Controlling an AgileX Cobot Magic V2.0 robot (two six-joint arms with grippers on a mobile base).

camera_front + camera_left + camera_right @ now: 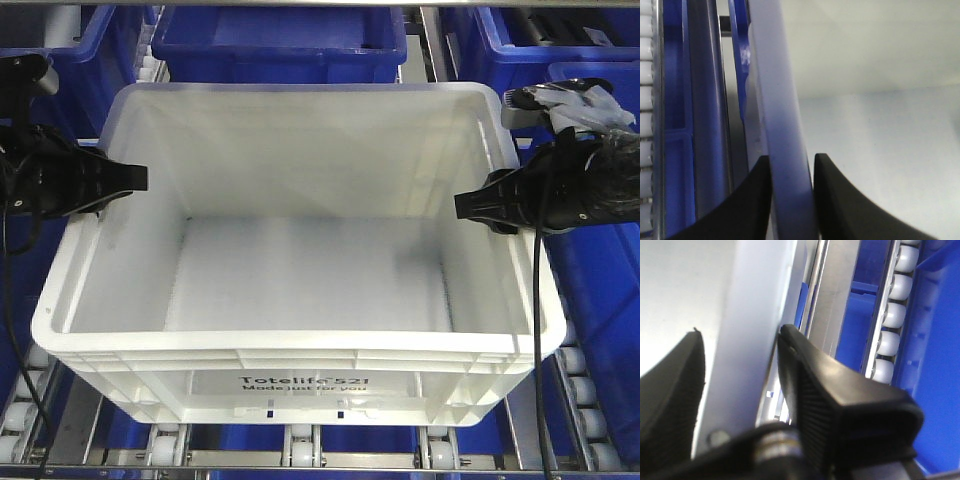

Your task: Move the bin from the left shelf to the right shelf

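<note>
The white bin (300, 290), printed "Totelife 521" on its front, rests on the shelf rollers in the middle of the front view, and nothing shows inside it. My left gripper (138, 178) is clamped over the bin's left rim (785, 125), with one black finger (752, 200) outside the wall and the other inside. My right gripper (465, 205) is closed on the right rim (752, 315), and its ribbed outer finger (810, 385) presses the outside of the wall. In both wrist views the rim fills the gap between the fingers.
Dark blue bins stand behind the white one (280, 45), at the back right (550, 50) and along the right side (600, 290). White rollers (300, 445) and metal rails run under the bin. More rollers (895, 315) and a blue bin wall lie just right of my right gripper.
</note>
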